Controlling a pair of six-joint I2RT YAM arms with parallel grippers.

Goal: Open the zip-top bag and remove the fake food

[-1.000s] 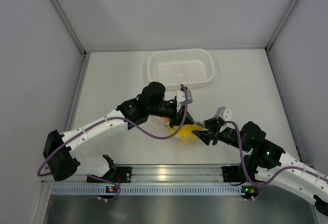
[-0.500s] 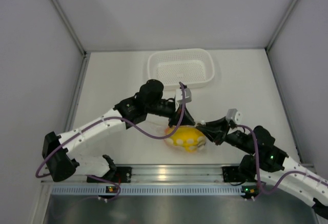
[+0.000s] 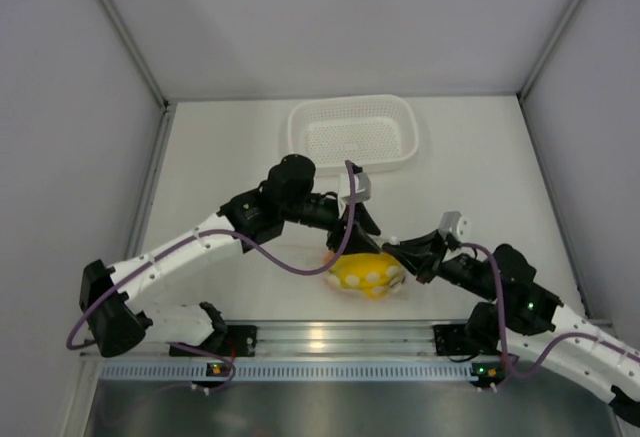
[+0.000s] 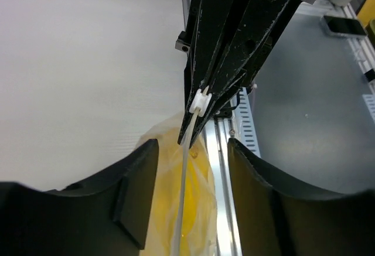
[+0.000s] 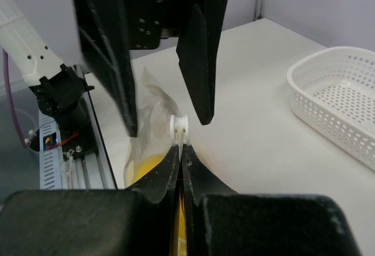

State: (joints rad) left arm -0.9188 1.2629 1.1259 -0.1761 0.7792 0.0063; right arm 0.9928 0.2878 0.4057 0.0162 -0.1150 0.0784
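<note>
The zip-top bag point(image 3: 368, 275) hangs from my right gripper above the table's front part, clear with white dots, with yellow fake food point(image 3: 358, 271) inside and an orange bit point(image 3: 328, 257) at its left end. My right gripper point(image 3: 398, 253) is shut on the bag's top edge, just behind the white slider point(image 5: 181, 126). In the right wrist view its fingertips point(image 5: 176, 153) pinch the strip. My left gripper point(image 3: 354, 229) is open, one finger on each side of the bag's top strip point(image 4: 186, 174) without touching it. The yellow food point(image 4: 198, 209) shows below through the plastic.
A white perforated basket point(image 3: 350, 103) stands at the back of the table, past the left arm. An aluminium rail point(image 3: 330, 337) runs along the near edge just in front of the bag. Grey walls close in the sides and back.
My left gripper has opened and let go of the bag's top. My right gripper shut on the edge by the slider. The bag settled lower.
</note>
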